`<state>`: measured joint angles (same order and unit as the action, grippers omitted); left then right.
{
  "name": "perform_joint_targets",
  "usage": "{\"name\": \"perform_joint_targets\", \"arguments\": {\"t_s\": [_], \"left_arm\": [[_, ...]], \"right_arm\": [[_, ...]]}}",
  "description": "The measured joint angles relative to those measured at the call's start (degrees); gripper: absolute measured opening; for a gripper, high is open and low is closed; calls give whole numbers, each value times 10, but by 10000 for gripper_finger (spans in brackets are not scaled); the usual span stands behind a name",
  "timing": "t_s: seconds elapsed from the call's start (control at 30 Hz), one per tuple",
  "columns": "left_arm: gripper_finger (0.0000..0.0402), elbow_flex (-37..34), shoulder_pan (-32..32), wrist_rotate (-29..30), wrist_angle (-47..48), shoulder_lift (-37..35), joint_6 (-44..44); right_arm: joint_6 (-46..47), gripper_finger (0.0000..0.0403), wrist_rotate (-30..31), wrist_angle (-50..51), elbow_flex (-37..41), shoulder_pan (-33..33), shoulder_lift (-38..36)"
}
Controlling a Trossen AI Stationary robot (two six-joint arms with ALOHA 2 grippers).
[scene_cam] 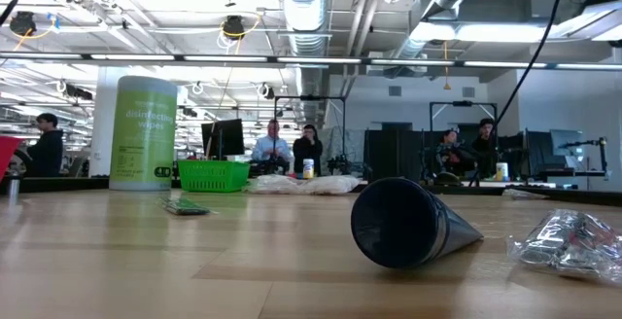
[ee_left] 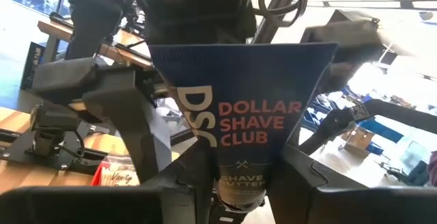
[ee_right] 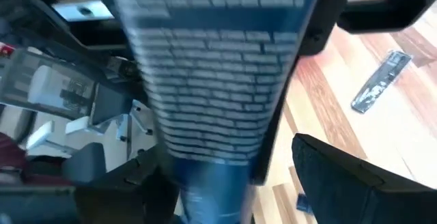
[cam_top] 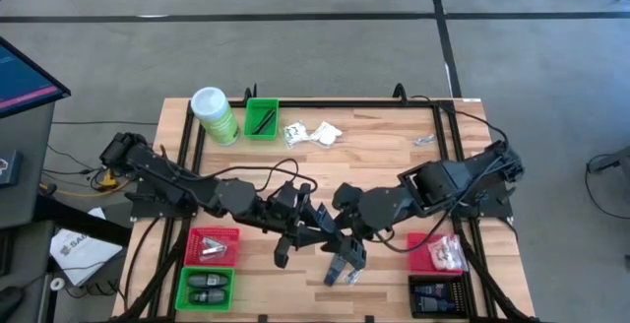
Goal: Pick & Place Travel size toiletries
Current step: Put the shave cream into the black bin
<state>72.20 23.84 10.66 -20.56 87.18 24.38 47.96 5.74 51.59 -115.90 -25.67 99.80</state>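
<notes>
A dark blue tube, printed with a shave-club name, sits roughly level between the fingers of the left gripper, which is closed on its capped end; the flat crimped end stands away from the gripper. In the right wrist view the same tube shows its fine-print back and fills the frame directly ahead of the right gripper. That gripper's jaws stand wide apart; one finger lies clear of the tube, and whether the other side touches it cannot be told.

Both grippers meet over the near middle of the table. In the low view a dark cone-shaped tube lies on the wood beside a clear crinkly packet at the right.

White sachets lie at the far middle, next to a small green bin and a green canister. A silvery packet lies far right. Near left stand a red bin and a green bin; near right, another red bin with clear packets and a black bin.

People sit at desks in the room beyond.
</notes>
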Motion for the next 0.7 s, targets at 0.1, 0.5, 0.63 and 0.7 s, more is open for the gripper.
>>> {"name": "perform_joint_targets", "arguments": {"t_s": [0.1, 0.5, 0.63, 0.7], "left_arm": [[104, 0, -2, 0, 1, 0, 0], [104, 0, -2, 1, 10, 0, -1], [104, 0, -2, 4, 15, 0, -1], [103, 0, -2, 4, 16, 0, -2]], "right_arm": [[0, 254, 0, -4, -1, 3, -2], [-4, 160, -6, -2, -1, 2, -1], [-4, 123, -9, 0, -1, 2, -1], [-4, 112, -12, 0, -1, 2, -1]]}}
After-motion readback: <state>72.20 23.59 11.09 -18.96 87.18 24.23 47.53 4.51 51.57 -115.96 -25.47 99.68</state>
